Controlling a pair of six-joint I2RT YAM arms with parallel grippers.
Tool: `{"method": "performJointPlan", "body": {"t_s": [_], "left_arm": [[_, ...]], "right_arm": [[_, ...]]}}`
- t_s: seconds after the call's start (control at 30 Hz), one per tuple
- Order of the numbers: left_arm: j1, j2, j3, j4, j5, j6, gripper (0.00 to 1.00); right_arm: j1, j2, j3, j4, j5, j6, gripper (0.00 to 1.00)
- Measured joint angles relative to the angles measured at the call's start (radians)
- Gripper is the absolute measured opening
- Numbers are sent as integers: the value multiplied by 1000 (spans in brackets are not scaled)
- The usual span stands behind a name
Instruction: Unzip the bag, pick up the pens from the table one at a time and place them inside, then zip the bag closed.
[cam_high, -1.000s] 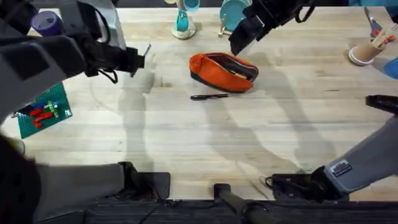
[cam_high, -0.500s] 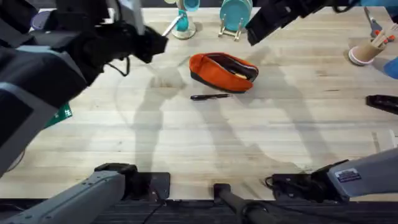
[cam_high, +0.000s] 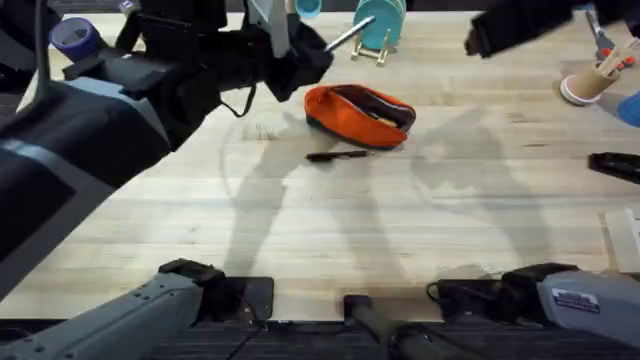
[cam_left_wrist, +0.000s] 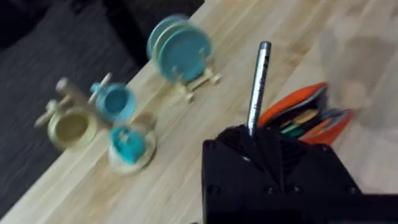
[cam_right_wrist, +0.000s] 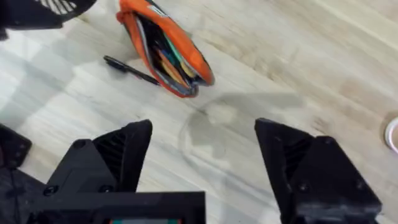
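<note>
The orange bag (cam_high: 358, 112) lies unzipped at the middle back of the table (cam_high: 400, 230), with coloured items showing in its dark opening (cam_right_wrist: 163, 55). My left gripper (cam_high: 316, 54) hangs just left of and above the bag, shut on the silvery-grey pen (cam_high: 350, 36). In the left wrist view that pen (cam_left_wrist: 257, 87) sticks up out of the fingers (cam_left_wrist: 249, 138), past the left side of the open bag (cam_left_wrist: 306, 117). The black pen (cam_high: 336, 155) lies on the wood in front of the bag (cam_right_wrist: 129, 68). My right gripper (cam_high: 500, 30) is open and raised at the back right (cam_right_wrist: 205, 155).
A rack of teal plates (cam_high: 380, 22) and small teal and gold cups (cam_left_wrist: 118, 102) stand along the back edge behind the bag. A purple roll (cam_high: 72, 38) sits at the back left. A tan cup of sticks (cam_high: 588, 86) and a black object (cam_high: 614, 165) are at the right.
My left arm has swung right from the back left to beside the bag, carrying the silvery pen. My right gripper has drawn away from above the bag to the back right.
</note>
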Motion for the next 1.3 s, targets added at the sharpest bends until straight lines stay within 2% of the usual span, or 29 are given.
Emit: {"method": "performJointPlan", "body": {"t_s": [0.17,0.2,0.3,0.33,0.77,0.97,1.17,1.3], "left_arm": [[-35,0,0,51,71,9,42],[-57,1,0,85,104,23,42],[-73,16,0,118,142,33,42],[-83,58,0,150,179,37,42],[-87,266,0,342,355,42,42],[-87,371,0,393,447,44,41],[-87,439,0,398,475,70,41],[-87,441,0,396,457,91,41]], "right_arm": [[-37,-107,-143,46,1,-1,996],[-44,-166,-218,56,1,-2,997],[-44,-213,-258,69,1,-4,996],[-44,-251,-278,72,1,-4,997],[-44,-284,-287,75,1,-4,997],[-44,-284,-287,75,1,-3,996],[-44,-284,-287,76,1,0,997],[-44,-284,-287,80,1,0,996]]}}
